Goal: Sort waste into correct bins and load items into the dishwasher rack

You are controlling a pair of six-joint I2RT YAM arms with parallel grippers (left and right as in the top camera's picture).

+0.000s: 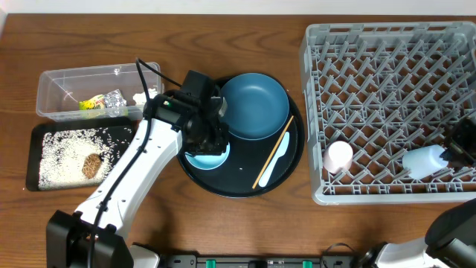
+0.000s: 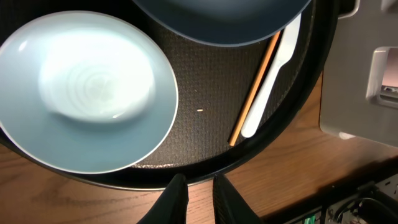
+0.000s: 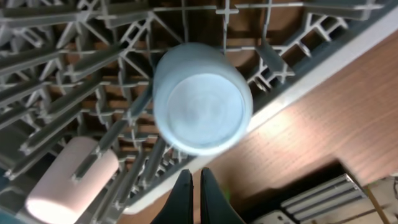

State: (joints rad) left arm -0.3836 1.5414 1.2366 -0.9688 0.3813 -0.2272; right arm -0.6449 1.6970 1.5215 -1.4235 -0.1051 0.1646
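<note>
A round black tray (image 1: 223,179) holds a dark blue bowl (image 1: 253,104), a small light blue plate (image 1: 208,158), a wooden chopstick (image 1: 271,152) and a white plastic utensil (image 1: 277,160). My left gripper (image 1: 212,138) hovers over the light blue plate; its fingers (image 2: 199,186) are nearly closed and empty. In the left wrist view I see the plate (image 2: 87,93), the chopstick (image 2: 255,90) and the utensil (image 2: 270,78). The grey dishwasher rack (image 1: 387,195) holds a pink cup (image 1: 338,156) and a pale blue cup (image 1: 424,160). My right gripper (image 3: 194,180) is shut and empty above the pale blue cup (image 3: 202,99).
A clear bin (image 1: 52,78) at the back left holds wrappers. A black tray (image 1: 36,138) beside it holds white grains and a brown lump. The pink cup (image 3: 68,180) lies in the rack (image 3: 74,62) near its front wall.
</note>
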